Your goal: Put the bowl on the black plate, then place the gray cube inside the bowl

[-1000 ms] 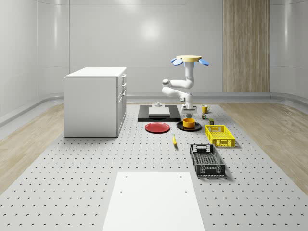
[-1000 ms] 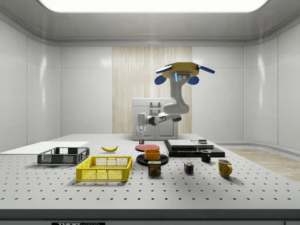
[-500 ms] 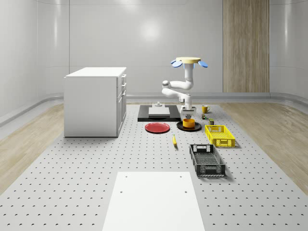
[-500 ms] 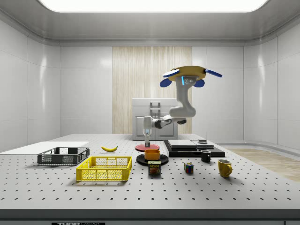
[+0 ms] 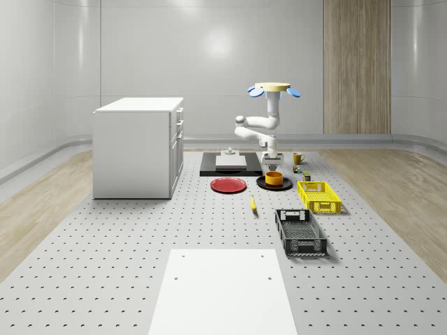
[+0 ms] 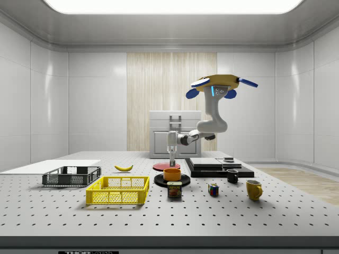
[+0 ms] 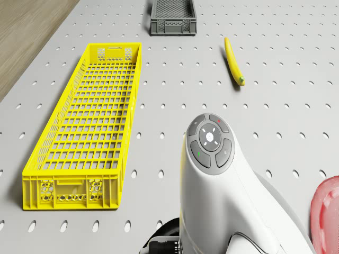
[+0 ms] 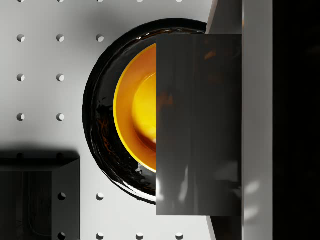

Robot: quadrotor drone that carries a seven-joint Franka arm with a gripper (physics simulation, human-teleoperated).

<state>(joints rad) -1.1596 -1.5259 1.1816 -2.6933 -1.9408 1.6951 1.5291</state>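
Note:
An orange bowl stands on the black plate at mid-table. In the side view the bowl lies directly under my gripper, which hangs a short way above it. In the wrist view a gray cube is clamped between my fingers, partly covering the bowl and plate below. The drone hovers high over the black platform, its arm reaching down to the gripper.
A red plate lies beside the black plate. A yellow basket, a black basket and a banana lie nearer the front. A can, a puzzle cube and two mugs stand nearby. A white cabinet stands on the whole-scene view's left.
The drone and arm have shifted toward the side view's right, carrying the gripper from beside the plate to over the bowl. The bowl and plate have stayed put.

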